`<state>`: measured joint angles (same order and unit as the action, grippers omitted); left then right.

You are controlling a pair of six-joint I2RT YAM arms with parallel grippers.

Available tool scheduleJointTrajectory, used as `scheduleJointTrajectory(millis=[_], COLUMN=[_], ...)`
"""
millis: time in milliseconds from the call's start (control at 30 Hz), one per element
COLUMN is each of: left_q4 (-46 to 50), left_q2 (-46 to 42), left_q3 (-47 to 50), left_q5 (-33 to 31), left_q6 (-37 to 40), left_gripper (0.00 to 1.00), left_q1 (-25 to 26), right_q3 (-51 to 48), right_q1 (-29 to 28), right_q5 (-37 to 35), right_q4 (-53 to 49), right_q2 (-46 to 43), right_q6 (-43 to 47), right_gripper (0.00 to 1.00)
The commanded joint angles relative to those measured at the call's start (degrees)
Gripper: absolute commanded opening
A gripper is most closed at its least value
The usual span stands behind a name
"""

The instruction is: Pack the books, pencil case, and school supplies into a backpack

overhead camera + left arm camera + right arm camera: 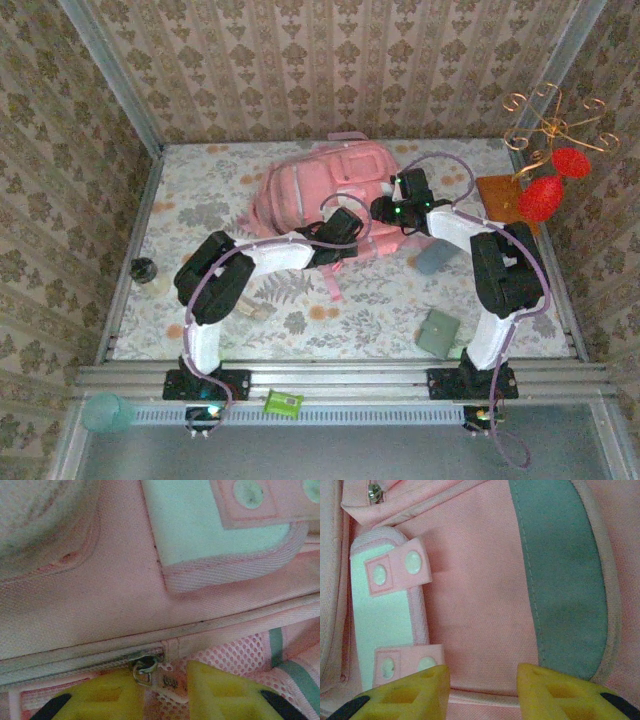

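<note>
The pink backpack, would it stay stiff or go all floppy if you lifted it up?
Probably floppy: the backpack is soft woven cloth and lies slumped on the table. It likely isn't slippery, since the weave and the mesh panel look rough. It shouldn't roll, lying wide and flat.

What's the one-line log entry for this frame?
left gripper: open, astride small metal zip pull | right gripper: open, over large soft pink fabric backpack
</note>
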<state>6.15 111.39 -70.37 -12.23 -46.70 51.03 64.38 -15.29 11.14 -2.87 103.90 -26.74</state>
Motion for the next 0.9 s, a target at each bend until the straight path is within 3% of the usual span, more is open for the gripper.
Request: scheduleJointTrajectory(millis=[0, 267, 433, 600, 867], left_q4=[-0.7, -1.6, -3.0, -7.4, -10.0], left_q2=[1.5, 1.2, -0.5, -3.8, -6.4], left_q3=[1.2, 2.7, 3.5, 6.2, 7.0], left_q5=[-2.3, -4.1, -3.8, 1.1, 8.9], left_q6=[-1.0, -1.4, -0.1, -0.1, 2.0], left_gripper=[0.26, 0.14, 0.0, 0.0, 0.0], left_q1=[-0.2, 0.2, 0.0, -1.1, -2.5], right_q3=[-1.3, -1.5, -1.2, -2.8, -11.7], right_q1=[0.2, 0.3, 0.5, 0.5, -0.6], right_q5=[0.9, 1.1, 1.0, 3.3, 7.7], right_q4=[-0.5, -0.4, -1.2, -0.9, 1.7], right_q2=[1.5, 1.7, 0.7, -4.5, -13.3], right_q6=[-0.1, -0.2, 0.3, -0.6, -12.9], right_gripper=[0.41, 0.41, 0.41, 0.44, 0.54])
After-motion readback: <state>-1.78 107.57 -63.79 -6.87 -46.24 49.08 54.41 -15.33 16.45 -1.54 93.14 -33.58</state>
